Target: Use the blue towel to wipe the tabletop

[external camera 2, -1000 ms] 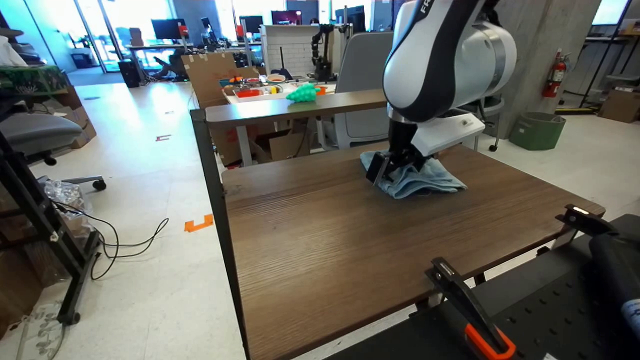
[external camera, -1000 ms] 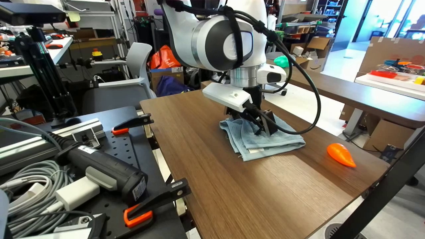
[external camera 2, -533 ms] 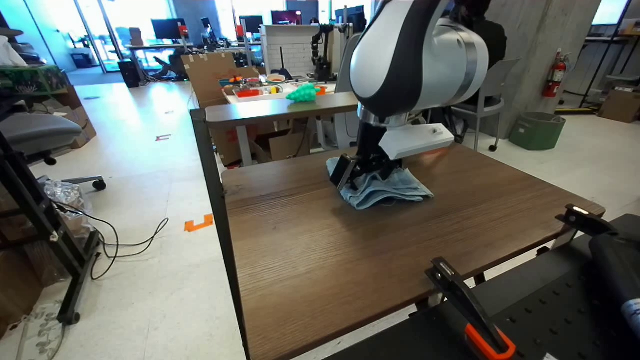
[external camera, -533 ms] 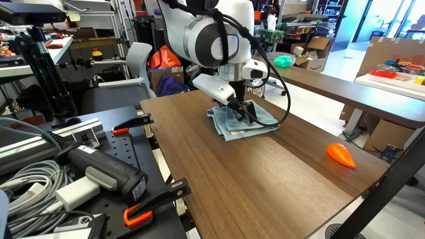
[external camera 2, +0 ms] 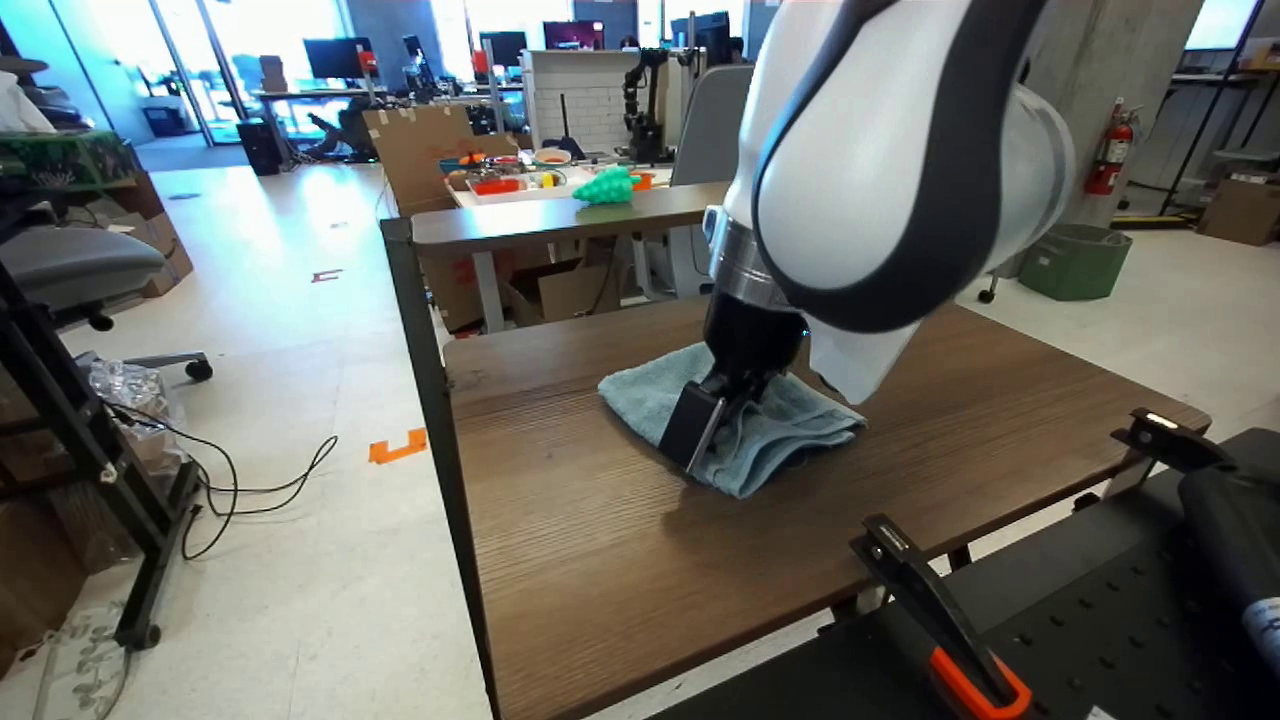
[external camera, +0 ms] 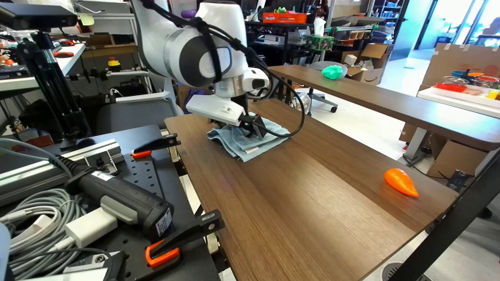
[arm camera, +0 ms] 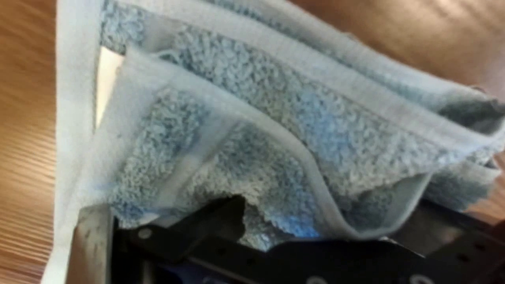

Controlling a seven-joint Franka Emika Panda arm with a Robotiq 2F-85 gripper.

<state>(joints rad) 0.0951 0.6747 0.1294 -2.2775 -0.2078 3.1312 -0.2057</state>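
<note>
The towel [external camera 2: 640,392] is laid on the tabletop [external camera 2: 620,580], folded and rumpled, and is contacted from above by the gripper [arm camera: 258,216]. The gripper is in the released condition: its fingers [external camera 2: 690,428] are spread wide apart, and raised folds of the towel are seen between them in the wrist view. Part of the towel is covered by the gripper in all views. A pale tag [external camera: 252,150] is exposed near one edge of the towel; in the wrist view it is partly overlapped by a fold. The arm [external camera 2: 870,200] is positioned above the towel in both exterior views.

An orange object [external camera: 401,182] is located on the same tabletop, well apart from the towel, in an exterior view. A second table [external camera: 390,99] is placed beyond the towel, and a green object [external camera: 333,72] is supported on it. On the opposite side of the towel, a black bench [external camera: 146,175] is fitted with clamps [external camera: 195,231] with orange handles.
</note>
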